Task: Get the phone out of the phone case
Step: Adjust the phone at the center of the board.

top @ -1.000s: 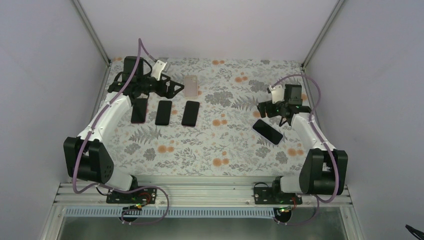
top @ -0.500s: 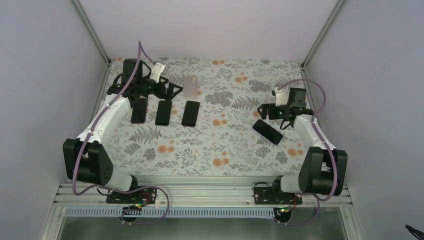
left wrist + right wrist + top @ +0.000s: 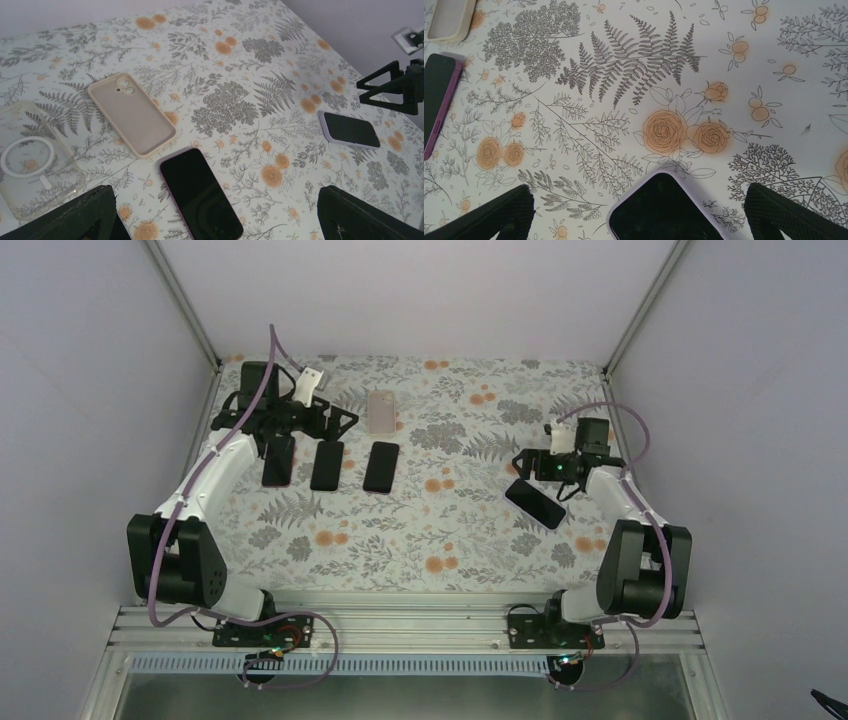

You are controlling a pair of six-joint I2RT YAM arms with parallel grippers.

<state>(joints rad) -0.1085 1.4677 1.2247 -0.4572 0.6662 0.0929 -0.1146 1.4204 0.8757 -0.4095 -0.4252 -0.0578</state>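
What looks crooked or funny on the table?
The phone in the lilac case, on the right, lies slanted, while the three phones on the left sit in a straight row. Nothing looks spilled or broken.

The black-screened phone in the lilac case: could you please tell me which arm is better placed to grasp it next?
Right. The right pincer hangs open just over the black-screened phone in the lilac case; the left pincer, also open, is far across by the empty beige case.
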